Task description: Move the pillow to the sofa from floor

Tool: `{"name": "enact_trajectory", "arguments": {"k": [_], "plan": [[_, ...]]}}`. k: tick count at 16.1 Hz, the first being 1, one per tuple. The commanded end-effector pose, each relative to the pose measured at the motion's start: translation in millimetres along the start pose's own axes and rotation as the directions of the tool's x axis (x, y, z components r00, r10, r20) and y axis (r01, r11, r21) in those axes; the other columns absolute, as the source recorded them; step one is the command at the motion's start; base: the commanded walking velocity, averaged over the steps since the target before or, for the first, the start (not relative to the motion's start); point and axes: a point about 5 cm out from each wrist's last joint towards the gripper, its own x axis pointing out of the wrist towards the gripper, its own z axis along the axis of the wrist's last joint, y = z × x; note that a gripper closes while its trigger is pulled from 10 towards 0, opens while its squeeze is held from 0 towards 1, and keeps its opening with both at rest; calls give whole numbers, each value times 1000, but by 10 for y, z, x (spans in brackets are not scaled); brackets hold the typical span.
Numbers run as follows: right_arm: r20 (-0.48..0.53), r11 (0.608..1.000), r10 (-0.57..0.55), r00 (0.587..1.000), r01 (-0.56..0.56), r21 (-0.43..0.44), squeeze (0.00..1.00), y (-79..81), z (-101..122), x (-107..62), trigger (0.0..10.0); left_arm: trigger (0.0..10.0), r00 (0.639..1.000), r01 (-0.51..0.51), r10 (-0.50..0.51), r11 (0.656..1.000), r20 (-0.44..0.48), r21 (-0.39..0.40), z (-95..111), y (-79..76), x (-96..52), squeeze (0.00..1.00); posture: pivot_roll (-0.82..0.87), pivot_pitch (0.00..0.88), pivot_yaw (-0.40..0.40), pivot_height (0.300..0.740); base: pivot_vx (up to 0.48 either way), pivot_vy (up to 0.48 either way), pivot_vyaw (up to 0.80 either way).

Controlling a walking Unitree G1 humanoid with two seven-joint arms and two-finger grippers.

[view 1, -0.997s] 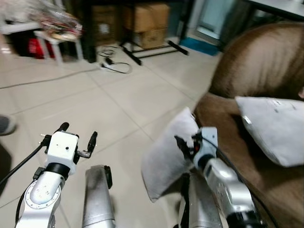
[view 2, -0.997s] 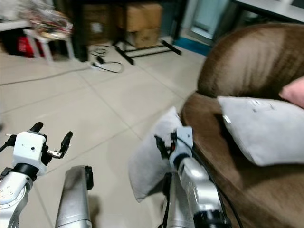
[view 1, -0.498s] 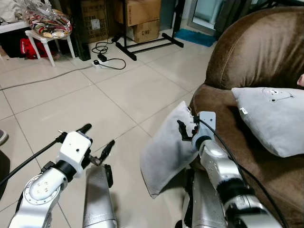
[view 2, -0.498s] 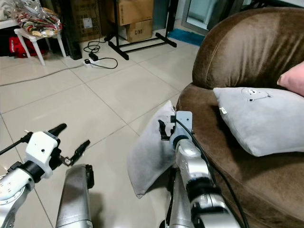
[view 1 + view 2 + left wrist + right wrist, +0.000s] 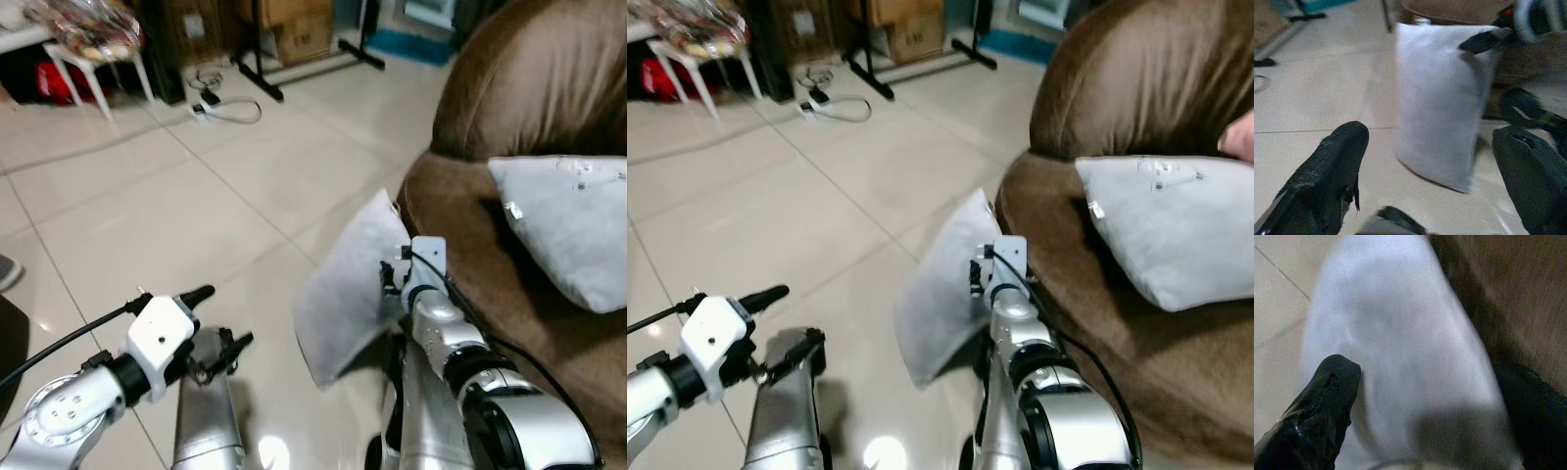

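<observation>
Grey pillow [image 5: 348,294] upright on floor [image 5: 176,215], against brown sofa [image 5: 529,117]. R claw [image 5: 1420,396] spread around pillow edge; L claw [image 5: 1440,166] spread wide, empty, w/ nothing touching.

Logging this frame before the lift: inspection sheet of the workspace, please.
Surface: pale tiled floor.
Job's things: grey pillow upright on the floor against the brown sofa.
Clutter: second grey pillow on the sofa seat; cardboard boxes; white stool.
Grippers: right gripper open, fingers straddling the pillow's top; left gripper open, facing the pillow from across the floor.
Cables: power strip and cord on the floor.
Surroundings: black stand.
</observation>
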Motion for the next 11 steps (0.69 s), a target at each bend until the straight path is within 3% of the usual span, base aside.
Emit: {"name": "enact_trajectory", "arguments": {"k": [1,2,4,11], "plan": [[6,1000,-25,1000,25,-9,0,-16,3,3,10000,10000,1000,25,-26,1000,-11,-1,13,-33,-24,224,169,190,-49,432,0,0,0],[4,999,-40,999,40,-30,0,-28,-14,1,10000,10000,999,28,-28,1000,-16,-2,11,-41,-37,224,170,195,-49,432,0,0,0],[3,999,-42,999,42,-14,0,-27,-38,-4,0,10000,999,32,-32,999,-30,-10,-3,-69,-80,227,170,219,-55,432,0,0,0],[86,996,13,996,-21,88,0,21,72,-1,0,10000,999,46,-47,998,-27,-38,30,-141,-82,224,158,214,-69,432,0,0,0]]}}
